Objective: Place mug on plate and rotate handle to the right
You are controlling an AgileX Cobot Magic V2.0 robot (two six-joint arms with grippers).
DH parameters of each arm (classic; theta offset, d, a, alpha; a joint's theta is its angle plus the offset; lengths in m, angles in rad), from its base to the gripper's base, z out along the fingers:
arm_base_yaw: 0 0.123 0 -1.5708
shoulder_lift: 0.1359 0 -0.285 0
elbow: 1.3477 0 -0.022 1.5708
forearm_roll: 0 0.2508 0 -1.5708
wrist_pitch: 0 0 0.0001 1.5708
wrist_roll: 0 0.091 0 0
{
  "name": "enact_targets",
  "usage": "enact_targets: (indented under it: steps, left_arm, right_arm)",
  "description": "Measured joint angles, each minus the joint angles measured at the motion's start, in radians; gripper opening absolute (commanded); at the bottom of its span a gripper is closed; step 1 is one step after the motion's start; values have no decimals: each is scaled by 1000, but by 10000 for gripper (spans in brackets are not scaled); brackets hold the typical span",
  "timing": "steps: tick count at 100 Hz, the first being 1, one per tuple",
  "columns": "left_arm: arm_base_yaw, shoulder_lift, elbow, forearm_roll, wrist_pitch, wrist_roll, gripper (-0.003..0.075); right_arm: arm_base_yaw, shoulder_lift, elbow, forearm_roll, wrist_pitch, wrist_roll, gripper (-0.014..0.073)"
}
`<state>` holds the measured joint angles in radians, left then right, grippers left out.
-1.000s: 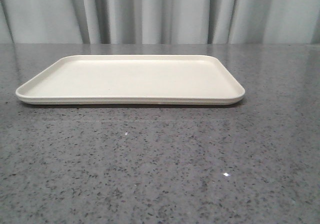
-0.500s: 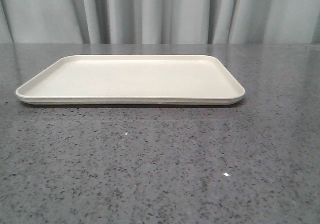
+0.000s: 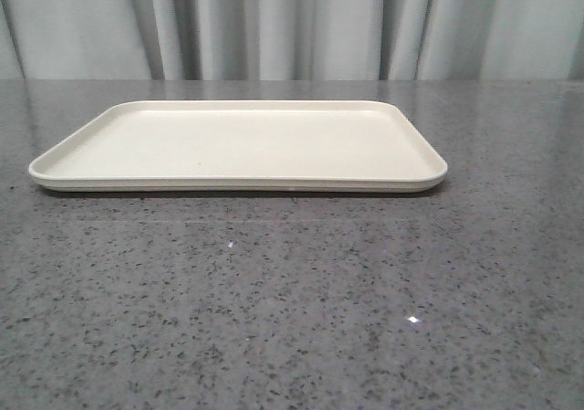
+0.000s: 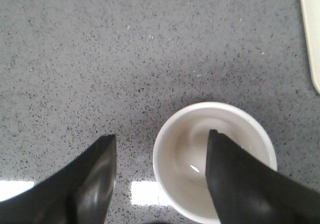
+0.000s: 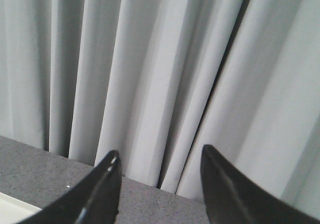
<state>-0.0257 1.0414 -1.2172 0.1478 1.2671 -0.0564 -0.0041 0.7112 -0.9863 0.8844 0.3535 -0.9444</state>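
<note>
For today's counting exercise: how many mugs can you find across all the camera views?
1. The mug appears only in the left wrist view, standing on the table beside the plate, one left finger over its opening. The front view shows none; others could sit outside the views.

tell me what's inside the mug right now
In the left wrist view the mug looks empty: bare white interior with a small glint. One of the left gripper fingers crosses over its opening and hides part of the inside and the rim. The handle isn't visible.

text: none legible | mug (image 4: 215, 159): print possibly hidden, seen from above only
</note>
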Motion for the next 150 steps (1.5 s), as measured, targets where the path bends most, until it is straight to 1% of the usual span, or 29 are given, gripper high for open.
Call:
enact_targets:
  steps: [56,83,109,150]
  left_arm:
    - [0,4,84,23,-6,4,386]
    - [0,14,100,24,-51,4,386]
    - [0,87,116,24,-62,4,386]
    - [0,143,116,40,-78,4,386]
  right_arm:
    - [0,0,0,0,14,-2,381]
    - [0,0,0,0,25,-2,381]
    - [0,0,0,-2,29,-2,381]
    - [0,0,0,-2,32,-2,381]
